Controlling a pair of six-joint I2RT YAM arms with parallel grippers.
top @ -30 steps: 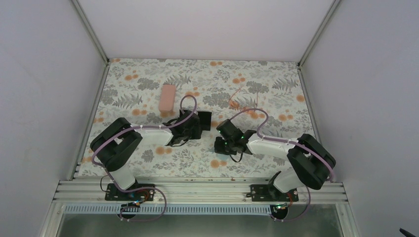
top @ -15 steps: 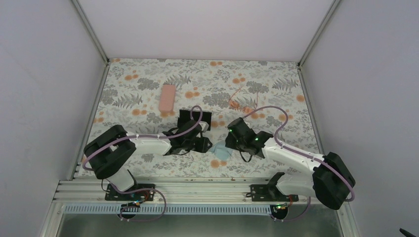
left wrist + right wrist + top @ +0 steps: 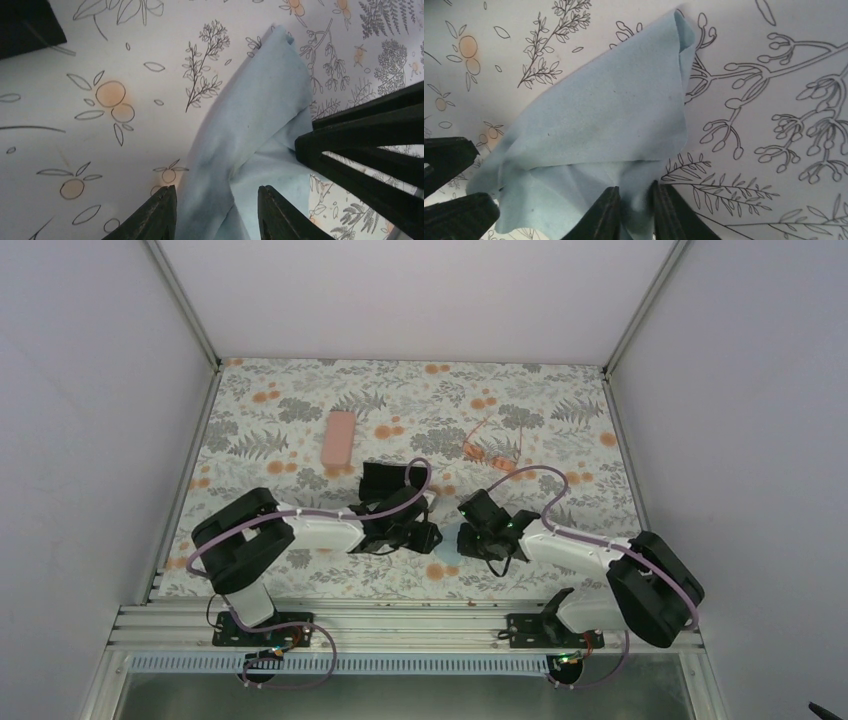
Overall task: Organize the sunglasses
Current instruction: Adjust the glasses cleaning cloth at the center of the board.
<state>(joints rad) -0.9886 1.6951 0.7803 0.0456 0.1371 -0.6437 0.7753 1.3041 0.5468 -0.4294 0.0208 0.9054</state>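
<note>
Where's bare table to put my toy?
Bare: the far strip behind the pink case and pale sunglasses; the right side between those sunglasses and the rail. Crowded: the middle, where the left end effector and right end effector meet at the blue cloth, beside the black case.

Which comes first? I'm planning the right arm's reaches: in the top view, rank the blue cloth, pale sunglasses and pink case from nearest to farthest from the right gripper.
1. blue cloth, at the fingertips of the right gripper.
2. pale sunglasses, behind it, slightly right.
3. pink case, far back on the left.
</note>
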